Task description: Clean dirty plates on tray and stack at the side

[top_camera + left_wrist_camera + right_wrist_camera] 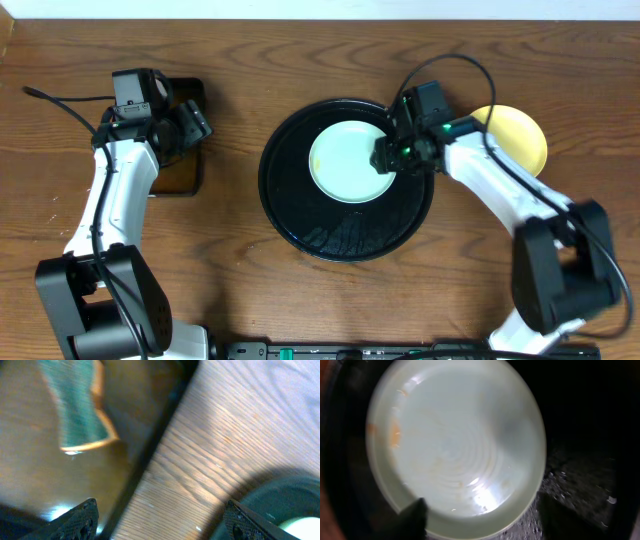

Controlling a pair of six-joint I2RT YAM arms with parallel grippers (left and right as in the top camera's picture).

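**Ana:** Fingertips (pixel 415 517) of the right gripper (pixel 487 520) sit lowest in its wrist view. How do the jaws stand?

**Ben:** Wide apart. The near rim of a mint plate (pixel 455 445) lies below the gap. I cannot tell whether they touch it.

**Ana:** Is it dirty?

**Ben:** Faint orange-brown smears show near one rim.

**Ana:** Where does it lie?

**Ben:** On the tray (pixel 345 232), toward its far side. From overhead the right gripper is at the plate's right edge.

**Ana:** Any other plate?

**Ben:** A yellow plate (pixel 522 138) lies on the table (pixel 250 300), just right of the tray, partly under the right arm (pixel 490 180).

**Ana:** And the left gripper (pixel 162 520)?

**Ben:** Jaws wide, nothing between them. It hangs over the pan (pixel 150 455) rim, one fingertip above the pan's brown floor, the other above wood. A green sponge (pixel 75 410) lies in the pan.
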